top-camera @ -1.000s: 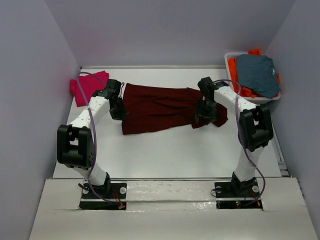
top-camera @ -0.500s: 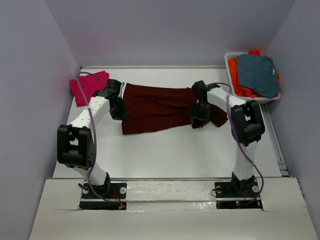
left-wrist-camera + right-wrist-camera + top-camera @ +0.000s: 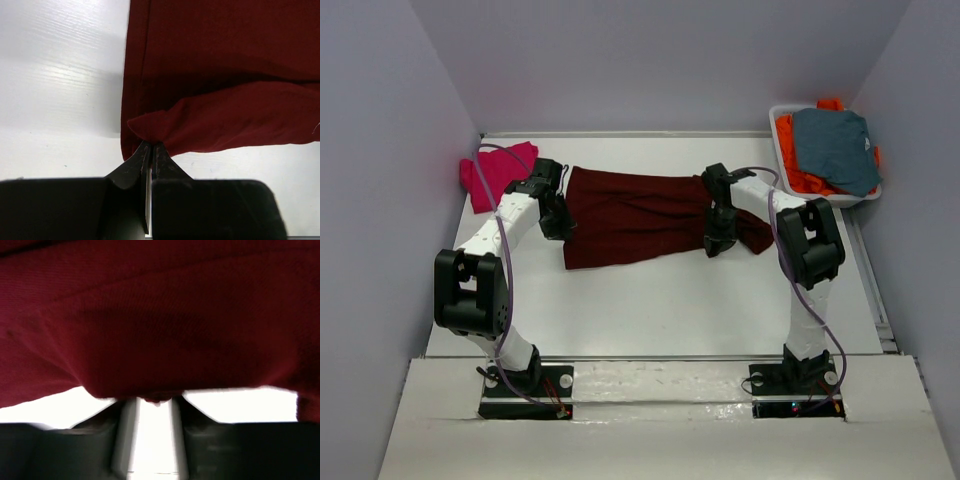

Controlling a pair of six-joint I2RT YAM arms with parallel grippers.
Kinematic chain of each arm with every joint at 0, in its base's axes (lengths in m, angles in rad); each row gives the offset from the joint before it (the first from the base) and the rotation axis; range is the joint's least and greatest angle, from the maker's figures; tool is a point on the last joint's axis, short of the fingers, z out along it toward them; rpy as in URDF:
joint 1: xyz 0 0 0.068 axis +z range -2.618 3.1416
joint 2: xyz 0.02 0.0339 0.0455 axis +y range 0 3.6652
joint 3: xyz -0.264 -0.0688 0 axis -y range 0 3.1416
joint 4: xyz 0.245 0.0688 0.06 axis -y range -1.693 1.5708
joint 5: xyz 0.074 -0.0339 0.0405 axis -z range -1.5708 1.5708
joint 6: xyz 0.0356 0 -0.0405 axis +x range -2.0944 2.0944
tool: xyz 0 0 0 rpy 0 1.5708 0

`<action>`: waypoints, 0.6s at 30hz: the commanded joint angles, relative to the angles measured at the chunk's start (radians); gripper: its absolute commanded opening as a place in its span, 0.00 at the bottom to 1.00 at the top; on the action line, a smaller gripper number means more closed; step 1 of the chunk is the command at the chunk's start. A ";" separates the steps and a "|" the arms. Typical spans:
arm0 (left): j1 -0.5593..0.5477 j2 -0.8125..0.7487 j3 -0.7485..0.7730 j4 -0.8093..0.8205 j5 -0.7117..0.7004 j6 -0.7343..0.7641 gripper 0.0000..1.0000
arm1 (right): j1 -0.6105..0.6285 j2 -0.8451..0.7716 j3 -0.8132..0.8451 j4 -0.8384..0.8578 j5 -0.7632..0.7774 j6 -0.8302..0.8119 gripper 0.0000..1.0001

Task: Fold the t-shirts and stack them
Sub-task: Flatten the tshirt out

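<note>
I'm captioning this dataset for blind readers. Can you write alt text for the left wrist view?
The left claw, shut, pinches a small fold at the edge of a dark maroon t-shirt lying on a white table. The shirt fills the upper right of the view; bare table shows at left and below.

The maroon t-shirt point(image 3: 225, 75) is matt ribbed cloth; the table point(image 3: 60, 75) smooth, faintly glossy.

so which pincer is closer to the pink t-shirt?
Left. The left pincer pinches the maroon t-shirt at the end beside the pink t-shirt; the right pincer is at the maroon one's opposite end.
</note>
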 commanded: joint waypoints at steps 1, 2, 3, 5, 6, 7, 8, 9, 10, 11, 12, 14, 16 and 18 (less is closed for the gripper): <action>-0.007 -0.012 -0.001 0.004 -0.005 0.004 0.06 | 0.017 0.020 -0.009 0.051 -0.009 0.010 0.25; -0.007 -0.012 -0.001 0.004 -0.003 0.004 0.06 | 0.017 0.017 -0.008 0.043 -0.009 0.010 0.21; -0.007 -0.012 -0.003 0.002 -0.006 0.004 0.06 | 0.017 0.012 -0.005 0.039 -0.009 0.010 0.17; -0.007 -0.012 -0.001 0.002 -0.006 0.004 0.06 | 0.017 -0.009 0.001 0.028 -0.006 0.009 0.10; -0.007 -0.011 -0.004 0.002 -0.006 0.004 0.06 | 0.017 -0.017 0.007 0.011 -0.006 0.006 0.07; -0.007 -0.011 -0.004 0.002 -0.006 0.005 0.06 | 0.017 -0.035 0.017 -0.010 -0.006 0.005 0.07; -0.007 -0.012 -0.006 0.002 -0.006 0.005 0.06 | 0.017 -0.049 0.020 -0.020 -0.006 0.005 0.07; -0.007 -0.012 -0.009 0.002 -0.006 0.005 0.06 | 0.017 -0.066 0.023 -0.030 -0.006 0.005 0.07; -0.007 -0.012 -0.008 0.002 -0.006 0.005 0.06 | 0.017 -0.083 0.026 -0.041 -0.007 0.005 0.07; -0.007 -0.011 -0.008 0.001 -0.008 0.005 0.06 | 0.017 -0.104 0.029 -0.053 -0.009 0.007 0.07; -0.007 -0.012 -0.009 0.002 -0.008 0.005 0.06 | 0.017 -0.142 0.041 -0.079 -0.015 0.006 0.07; -0.007 -0.014 -0.011 0.002 -0.007 0.007 0.06 | 0.017 -0.198 0.061 -0.121 -0.027 0.002 0.07; -0.007 -0.012 -0.015 0.002 -0.008 0.007 0.06 | 0.017 -0.238 0.067 -0.153 -0.055 0.005 0.07; -0.007 -0.012 -0.020 0.004 -0.006 0.007 0.06 | 0.017 -0.299 0.067 -0.168 -0.076 0.010 0.07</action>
